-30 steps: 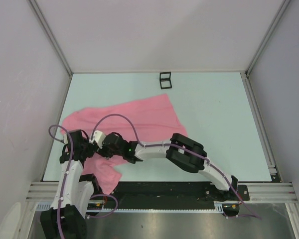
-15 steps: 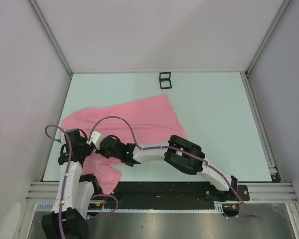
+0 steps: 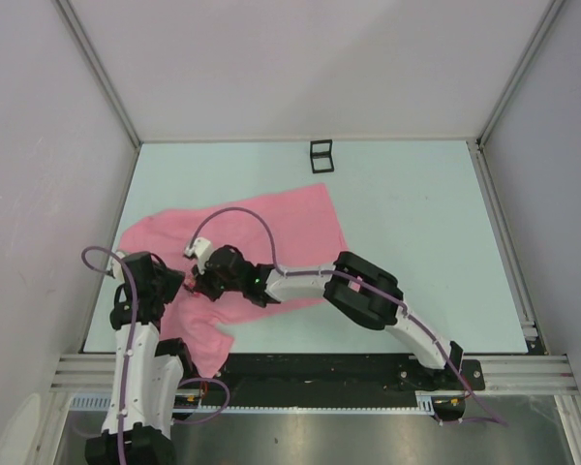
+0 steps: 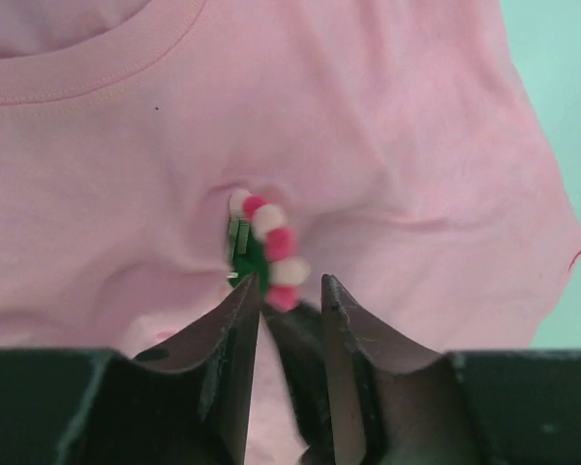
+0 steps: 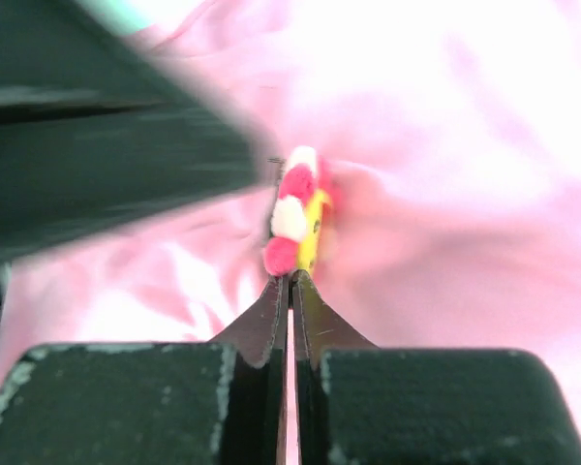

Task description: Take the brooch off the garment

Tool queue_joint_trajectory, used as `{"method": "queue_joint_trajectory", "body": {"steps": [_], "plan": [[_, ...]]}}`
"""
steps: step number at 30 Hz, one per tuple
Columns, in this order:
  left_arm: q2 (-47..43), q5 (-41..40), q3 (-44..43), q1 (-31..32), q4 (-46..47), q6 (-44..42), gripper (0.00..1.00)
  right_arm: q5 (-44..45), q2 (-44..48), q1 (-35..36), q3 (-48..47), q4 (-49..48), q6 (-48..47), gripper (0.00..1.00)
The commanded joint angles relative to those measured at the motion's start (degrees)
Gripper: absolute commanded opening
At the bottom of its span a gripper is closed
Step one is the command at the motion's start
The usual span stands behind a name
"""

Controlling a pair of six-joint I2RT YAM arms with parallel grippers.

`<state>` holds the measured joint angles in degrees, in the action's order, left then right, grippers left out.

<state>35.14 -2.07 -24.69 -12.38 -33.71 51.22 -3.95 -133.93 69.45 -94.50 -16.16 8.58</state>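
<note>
The pink garment [image 3: 261, 228] lies spread on the left half of the table. It fills the left wrist view [image 4: 416, 145] and the right wrist view [image 5: 465, 194]. The brooch [image 4: 266, 247], with pink and white balls and a green back, stands puckered up from the cloth. In the right wrist view the brooch [image 5: 298, 208] shows a yellow edge. My right gripper [image 5: 290, 278] is shut, its tips pinching the brooch's lower edge; it also shows in the top view [image 3: 199, 281]. My left gripper [image 4: 289, 286] is narrowly open just above the brooch, both tips clear of the green back; it also shows in the top view [image 3: 172, 287].
A small black square frame box [image 3: 321, 155] stands at the back of the table. The table's left wall rail runs close beside my left arm. The right arm's long links [image 3: 368, 291] lie across the near middle of the table.
My right gripper has turned a little in place. My left wrist has moved slightly left and up. The cloth near the two grippers has bunched up.
</note>
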Motion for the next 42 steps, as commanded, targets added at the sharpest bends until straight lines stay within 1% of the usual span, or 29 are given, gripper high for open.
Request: {"method": "queue_joint_trajectory", "body": {"steps": [1,6,7,14,15,17,18,20,21,22,24,26,28,34,38,42], "plan": [[-0.24,2.15,-1.24,0.25,-0.48,-0.95,0.34,-5.97,2.88,-6.42,3.88,-0.97,9.61,0.0],[1.33,2.15,-0.1,0.25,1.28,-0.95,0.3,-11.95,2.18,-9.42,6.25,-4.4,15.75,0.0],[1.6,2.41,0.42,0.25,2.15,-0.95,0.28,-12.57,2.01,-9.68,6.43,-4.66,16.11,0.0],[4.94,4.09,2.54,0.17,5.76,-1.91,0.24,-14.86,1.48,-9.95,5.9,-5.46,16.38,0.0],[5.29,4.09,2.63,0.25,6.11,-2.0,0.24,-15.21,1.39,-9.95,5.82,-5.54,16.3,0.05],[6.26,4.26,3.07,0.25,7.34,-2.0,0.24,-15.3,1.65,-10.04,5.82,-5.46,16.38,0.12],[6.61,4.09,3.24,0.25,7.7,-1.92,0.23,-15.48,1.65,-10.12,5.73,-5.54,16.47,0.18],[7.83,4.0,3.59,0.17,8.75,-1.65,0.23,-15.39,1.74,-10.12,5.55,-5.98,16.47,0.25],[8.19,4.09,3.77,0.25,9.1,-1.48,0.22,-15.48,1.57,-10.04,5.21,-5.99,16.47,0.33],[8.72,4.17,4.03,0.25,9.71,-1.39,0.19,-15.57,1.39,-10.12,5.03,-5.99,16.47,0.36],[9.51,4.26,4.47,0.25,9.98,-1.04,0.15,-15.65,0.6,-10.12,3.8,-5.64,16.47,0.45],[9.86,4.26,5.26,0.17,10.6,-0.95,0.13,-15.74,0.25,-10.04,2.92,-4.67,16.29,0.47],[9.95,4.09,5.79,0.25,10.95,-0.95,0.1,-15.74,0.07,-10.04,2.65,-4.67,16.29,0.49],[9.86,3.91,6.84,0.25,11.04,-0.86,0.05,-15.22,2.53,-10.65,4.76,-4.93,18.4,0.52],[9.78,4.26,7.37,0.25,10.51,-0.86,0.02,-14.6,4.9,-10.65,6.87,-3.96,18.05,0.53],[9.69,5.49,7.11,0.25,9.2,-0.25,0.01,-16.01,4.73,-10.3,5.56,-5.11,19.11,0.55]]}}
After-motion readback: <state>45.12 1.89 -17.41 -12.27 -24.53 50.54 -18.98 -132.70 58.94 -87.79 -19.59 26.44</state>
